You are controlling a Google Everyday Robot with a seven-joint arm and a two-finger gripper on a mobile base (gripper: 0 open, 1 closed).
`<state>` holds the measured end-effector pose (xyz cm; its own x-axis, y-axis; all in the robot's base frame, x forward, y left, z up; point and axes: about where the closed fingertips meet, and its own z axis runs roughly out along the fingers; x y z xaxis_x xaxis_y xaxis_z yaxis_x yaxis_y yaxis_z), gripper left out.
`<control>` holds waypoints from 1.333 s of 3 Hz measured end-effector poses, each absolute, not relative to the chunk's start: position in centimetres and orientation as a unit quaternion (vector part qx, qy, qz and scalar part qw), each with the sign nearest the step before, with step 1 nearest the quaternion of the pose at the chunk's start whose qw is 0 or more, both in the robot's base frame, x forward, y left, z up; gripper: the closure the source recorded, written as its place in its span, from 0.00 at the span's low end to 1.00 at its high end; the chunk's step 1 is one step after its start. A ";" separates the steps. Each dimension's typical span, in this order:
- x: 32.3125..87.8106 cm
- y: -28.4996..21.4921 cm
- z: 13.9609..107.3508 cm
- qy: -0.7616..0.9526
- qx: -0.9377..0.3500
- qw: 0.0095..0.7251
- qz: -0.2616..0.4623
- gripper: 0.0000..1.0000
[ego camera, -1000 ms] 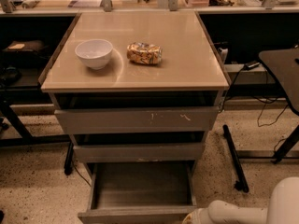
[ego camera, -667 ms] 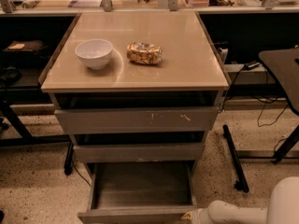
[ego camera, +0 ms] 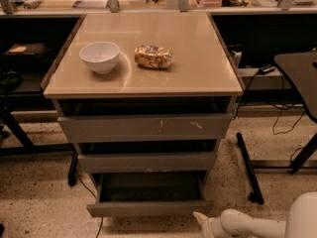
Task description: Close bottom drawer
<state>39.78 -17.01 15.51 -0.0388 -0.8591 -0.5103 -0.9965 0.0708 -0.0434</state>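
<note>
Bottom drawer [ego camera: 148, 208], shallow grey box, open beside gripper [ego camera: 200, 218].

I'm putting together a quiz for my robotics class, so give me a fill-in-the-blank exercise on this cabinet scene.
1. The bottom drawer is pulled ____, not shut.
2. On the cabinet top, the bowl sits to the ____ of the can.
3. The tool sits low near the bottom drawer's front ____ corner.
Missing words: open; left; right.
</note>
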 end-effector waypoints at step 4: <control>53.6 -14.4 20.7 0.660 -0.689 0.272 0.122 0.54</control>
<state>53.58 -14.44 20.67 0.0984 -0.8446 -0.5263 -0.9766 0.0197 -0.2141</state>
